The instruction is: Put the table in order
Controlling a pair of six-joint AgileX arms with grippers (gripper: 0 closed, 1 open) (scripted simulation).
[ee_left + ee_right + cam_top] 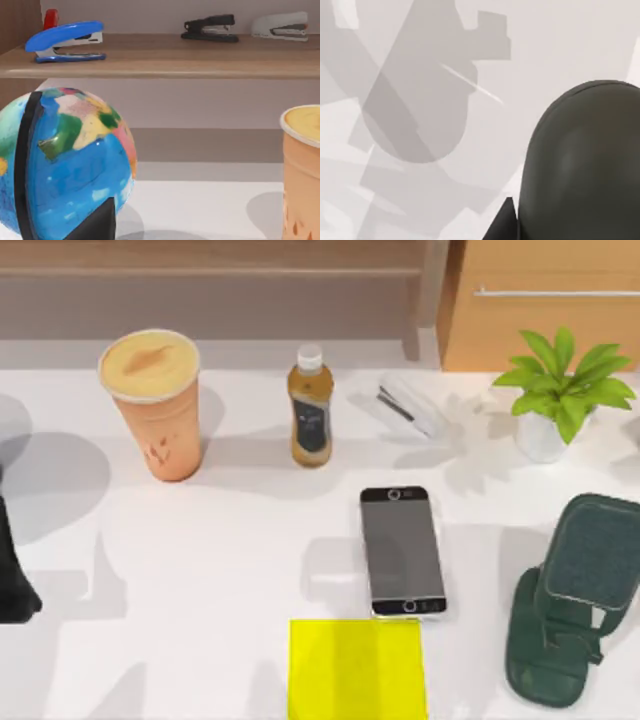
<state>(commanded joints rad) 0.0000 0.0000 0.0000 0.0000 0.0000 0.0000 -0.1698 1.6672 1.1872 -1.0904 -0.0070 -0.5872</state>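
Yellow pad (357, 668) lies nearest, with the phone (402, 551) just behind it, its long axis running front to back. Both rest on the table (200, 570), which spreads beneath the grippers. The left gripper (14, 585) waits at the table's left edge with a globe (75, 165) close before it. The right gripper (502, 225) hangs beside a dark grey rounded object. Whether either gripper is apart or together cannot be told. Farther off stand the cup (155, 400), bottle (310, 405), stapler (410, 405) and plant (560, 390)
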